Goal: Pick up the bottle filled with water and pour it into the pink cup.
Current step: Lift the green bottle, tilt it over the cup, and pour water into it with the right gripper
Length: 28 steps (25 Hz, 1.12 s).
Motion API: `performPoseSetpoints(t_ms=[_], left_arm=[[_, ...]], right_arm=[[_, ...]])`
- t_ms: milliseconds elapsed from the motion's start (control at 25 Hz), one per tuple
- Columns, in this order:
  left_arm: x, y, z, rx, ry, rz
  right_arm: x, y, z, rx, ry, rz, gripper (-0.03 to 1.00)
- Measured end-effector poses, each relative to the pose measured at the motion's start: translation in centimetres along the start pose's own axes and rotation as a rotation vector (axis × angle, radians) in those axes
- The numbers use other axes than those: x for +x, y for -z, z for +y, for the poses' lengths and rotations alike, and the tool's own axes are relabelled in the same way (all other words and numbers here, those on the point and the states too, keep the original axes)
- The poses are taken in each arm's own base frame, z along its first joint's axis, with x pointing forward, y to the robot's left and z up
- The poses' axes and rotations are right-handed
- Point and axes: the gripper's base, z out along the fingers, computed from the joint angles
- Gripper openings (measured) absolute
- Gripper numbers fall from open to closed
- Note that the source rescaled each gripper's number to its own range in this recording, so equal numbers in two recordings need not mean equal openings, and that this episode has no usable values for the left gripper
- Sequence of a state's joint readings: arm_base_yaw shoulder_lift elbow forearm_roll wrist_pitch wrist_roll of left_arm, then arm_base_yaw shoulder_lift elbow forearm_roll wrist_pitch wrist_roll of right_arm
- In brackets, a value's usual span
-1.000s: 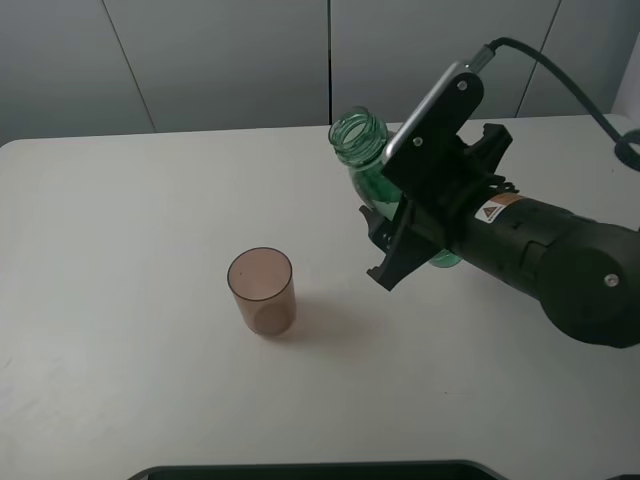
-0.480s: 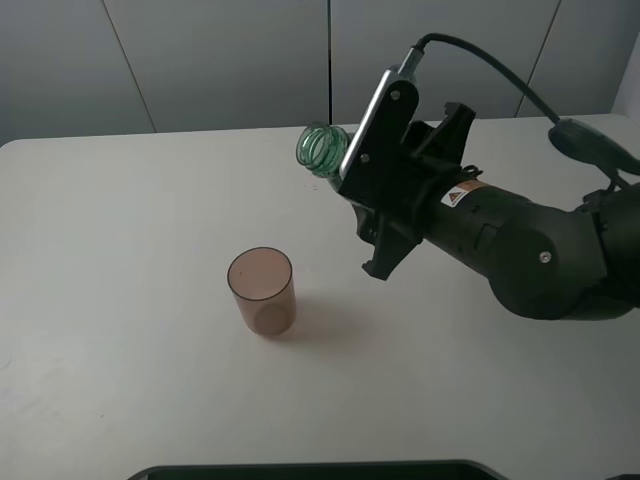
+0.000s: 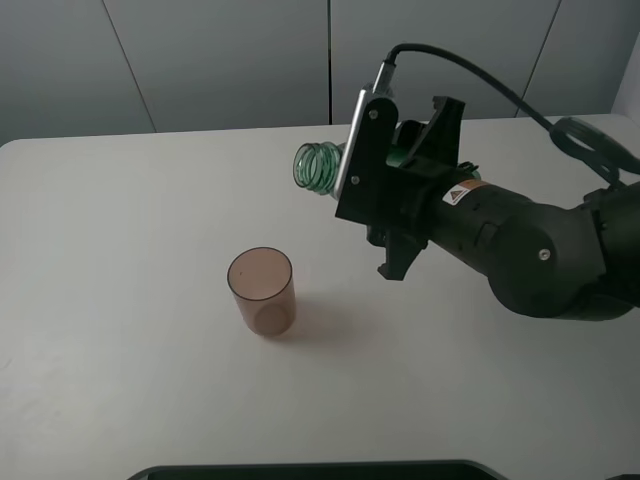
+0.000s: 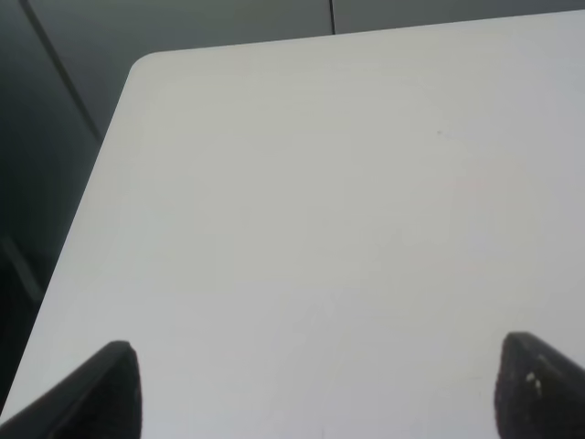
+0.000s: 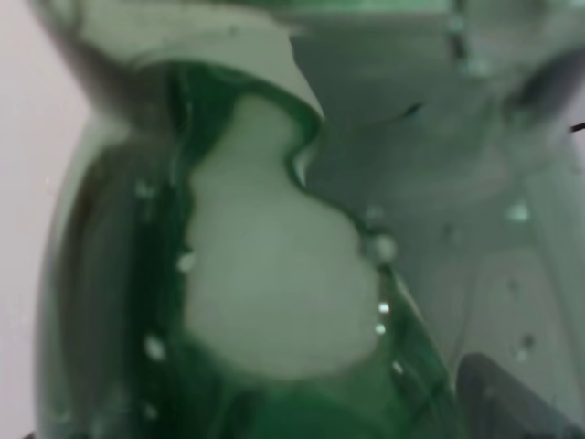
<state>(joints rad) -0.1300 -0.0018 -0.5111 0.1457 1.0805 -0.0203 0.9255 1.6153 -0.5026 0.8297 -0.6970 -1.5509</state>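
The green see-through bottle [image 3: 318, 165] is held in the air, tipped nearly level, with its open ribbed mouth pointing left. My right gripper [image 3: 408, 175] is shut on its body, which the wrist mount mostly hides. The bottle fills the right wrist view [image 5: 228, 274], wet with droplets inside. The pink cup [image 3: 262, 290] stands upright on the white table [image 3: 120, 250], below and left of the bottle's mouth. I see no water falling. My left gripper [image 4: 329, 398] is open and empty over bare table, and it is out of the exterior view.
A dark flat object [image 3: 310, 470] lies along the table's front edge. The right arm's black cable [image 3: 480, 75] loops over the back right. The left wrist view shows the table's rounded corner [image 4: 146, 64] with dark panels beyond.
My right gripper has moved the bottle slightly to the left and tipped it from a clear slant to nearly level, mouth leftward. The cup has not moved.
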Motion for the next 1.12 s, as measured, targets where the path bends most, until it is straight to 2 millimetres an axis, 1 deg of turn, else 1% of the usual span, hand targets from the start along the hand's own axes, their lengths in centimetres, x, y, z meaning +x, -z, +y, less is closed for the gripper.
performPoseSetpoints(t_ms=[360, 560, 720, 1000, 1120], left_arm=[[0.0, 0.0, 0.0, 0.0, 0.0, 0.0], [0.0, 0.0, 0.0, 0.0, 0.0, 0.0], [0.0, 0.0, 0.0, 0.0, 0.0, 0.0], [0.0, 0.0, 0.0, 0.0, 0.0, 0.0], [0.0, 0.0, 0.0, 0.0, 0.0, 0.0]], right_arm=[[-0.1, 0.0, -0.1, 0.017, 0.095, -0.003, 0.0], [-1.1, 0.6, 0.7, 0.004, 0.149, -0.042, 0.0], [-1.8, 1.0, 1.3, -0.01, 0.158, -0.06, 0.0], [-1.9, 1.1, 1.5, -0.015, 0.194, -0.057, 0.0], [-2.0, 0.9, 1.5, -0.014, 0.218, -0.051, 0.0]])
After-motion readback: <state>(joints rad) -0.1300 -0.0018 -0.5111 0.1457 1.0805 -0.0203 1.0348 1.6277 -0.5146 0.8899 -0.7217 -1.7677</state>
